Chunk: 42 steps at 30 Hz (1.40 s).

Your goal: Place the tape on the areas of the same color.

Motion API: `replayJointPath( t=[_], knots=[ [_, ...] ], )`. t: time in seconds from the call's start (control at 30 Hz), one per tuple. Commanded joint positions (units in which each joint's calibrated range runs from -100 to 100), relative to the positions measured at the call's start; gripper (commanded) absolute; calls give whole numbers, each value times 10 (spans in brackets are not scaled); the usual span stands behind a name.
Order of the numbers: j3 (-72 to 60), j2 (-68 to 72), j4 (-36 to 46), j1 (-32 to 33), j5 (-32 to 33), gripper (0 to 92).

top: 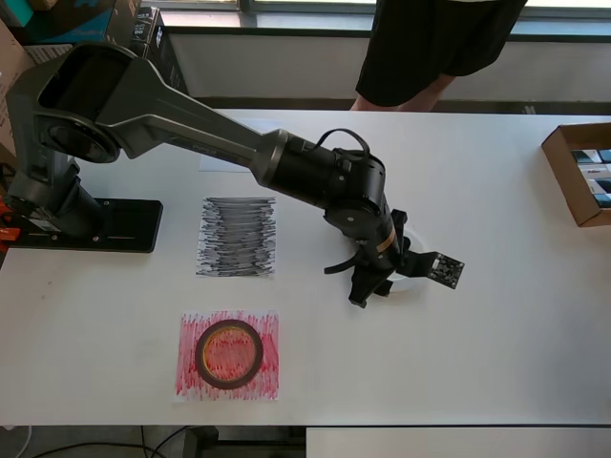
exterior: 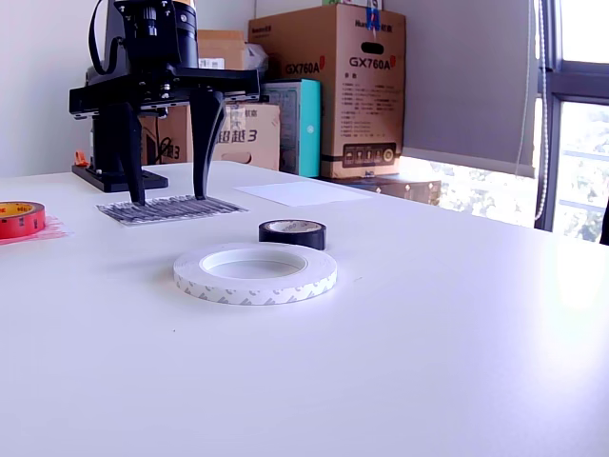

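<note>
The red tape (top: 229, 353) lies on the red scribbled sheet (top: 258, 377), seen at the exterior view's left as red tape (exterior: 21, 219). Out on the bare table the white tape (exterior: 255, 273) lies flat, with the small black tape (exterior: 292, 233) just behind it. In the overhead view the wrist covers most of the white tape (top: 420, 250) and hides the black one. My gripper (exterior: 168, 195) (top: 348, 284) points down beside them, open and empty, its fingertips low over the table. The black scribbled sheet (top: 237, 237) (exterior: 171, 208) and the white sheet (top: 221, 157) (exterior: 304, 193) carry no roll.
The arm's base (top: 86, 224) stands at the overhead view's left edge. An open cardboard box (top: 582, 172) sits at the table's right edge. A person (top: 430, 48) stands behind the far edge. Stacked cartons (exterior: 328, 86) rise beyond the table in the exterior view.
</note>
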Motion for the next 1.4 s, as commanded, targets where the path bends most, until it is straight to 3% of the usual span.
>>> replayJointPath(
  t=[0.0,0.53,1.37],
  knots=[
    [-2,-1,3,1,14,558],
    [-4,44,20,23,102,558],
    [-4,63,39,21,114,558]
  ],
)
